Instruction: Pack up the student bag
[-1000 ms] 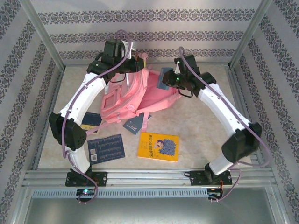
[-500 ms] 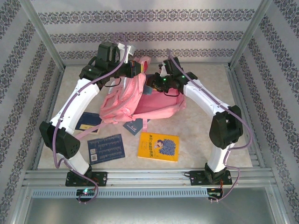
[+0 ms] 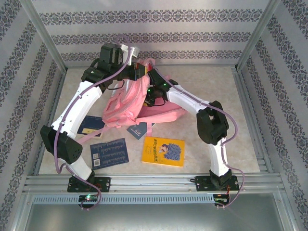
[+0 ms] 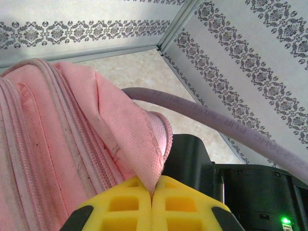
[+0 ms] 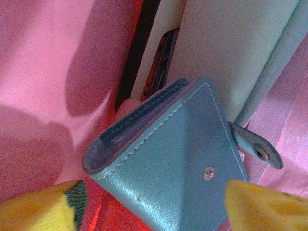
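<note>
Left claw point(image 4: 152, 195), clenched, pinches an edge of the large pink fabric backpack point(image 4: 62, 144), lower centre of frame. Right claw point(image 5: 151, 209) stands released, fingers spread either side of a teal leather wallet point(image 5: 178, 163).

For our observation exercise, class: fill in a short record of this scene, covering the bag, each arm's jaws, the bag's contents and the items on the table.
Bag: large pink fabric backpack, lying on the table
Contents seen: flat teal leather wallet with a snap
Left jaws: shut, pinching a fold of the backpack's fabric
Right jaws: open, either side of the wallet inside the backpack
On table: yellow illustrated book, dark blue booklet
</note>
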Controlling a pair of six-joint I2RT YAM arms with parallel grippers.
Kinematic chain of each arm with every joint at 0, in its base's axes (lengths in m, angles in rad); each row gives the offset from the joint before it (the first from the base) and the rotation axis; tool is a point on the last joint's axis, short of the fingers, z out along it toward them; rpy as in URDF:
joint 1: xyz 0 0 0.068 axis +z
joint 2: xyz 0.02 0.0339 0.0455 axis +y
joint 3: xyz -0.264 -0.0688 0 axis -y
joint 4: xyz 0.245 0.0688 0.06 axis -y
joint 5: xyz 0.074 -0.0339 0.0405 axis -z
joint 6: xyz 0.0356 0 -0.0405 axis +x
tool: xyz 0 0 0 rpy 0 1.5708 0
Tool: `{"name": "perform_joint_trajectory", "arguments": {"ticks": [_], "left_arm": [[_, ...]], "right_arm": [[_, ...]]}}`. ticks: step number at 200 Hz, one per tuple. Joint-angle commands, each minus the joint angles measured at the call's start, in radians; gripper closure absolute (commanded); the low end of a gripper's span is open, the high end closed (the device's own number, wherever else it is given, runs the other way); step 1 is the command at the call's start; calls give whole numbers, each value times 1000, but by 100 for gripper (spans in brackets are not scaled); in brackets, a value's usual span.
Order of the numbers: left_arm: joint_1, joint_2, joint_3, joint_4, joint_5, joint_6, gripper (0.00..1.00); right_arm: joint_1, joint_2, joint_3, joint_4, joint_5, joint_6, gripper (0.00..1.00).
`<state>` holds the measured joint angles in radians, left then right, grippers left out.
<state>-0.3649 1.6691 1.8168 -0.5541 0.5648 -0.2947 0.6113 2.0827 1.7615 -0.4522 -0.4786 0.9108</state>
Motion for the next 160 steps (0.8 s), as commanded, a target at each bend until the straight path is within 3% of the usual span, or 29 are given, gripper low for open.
{"name": "perform_joint_trajectory", "arguments": {"ticks": [1,31,73,107,126,160], "left_arm": [[7,-68,14,129,26,4,100],[25,-74,3,129,9,-9,100],[28,-68,-14,123,-9,-31,100],[27,-72,-55,129,-32,-64,100],[23,-71,-79,134,-48,-82,100],[6,-55,-137,184,-58,-112,100]], "right_arm": [[-8,-38,2,-1,29,-33,18],[-39,-152,-89,27,54,-75,13],[-66,-317,-152,-113,219,-202,14],[-63,-483,-292,-105,255,-271,18],[-49,-559,-370,-136,271,-338,28],[6,-690,-533,-172,299,-447,57]]}}
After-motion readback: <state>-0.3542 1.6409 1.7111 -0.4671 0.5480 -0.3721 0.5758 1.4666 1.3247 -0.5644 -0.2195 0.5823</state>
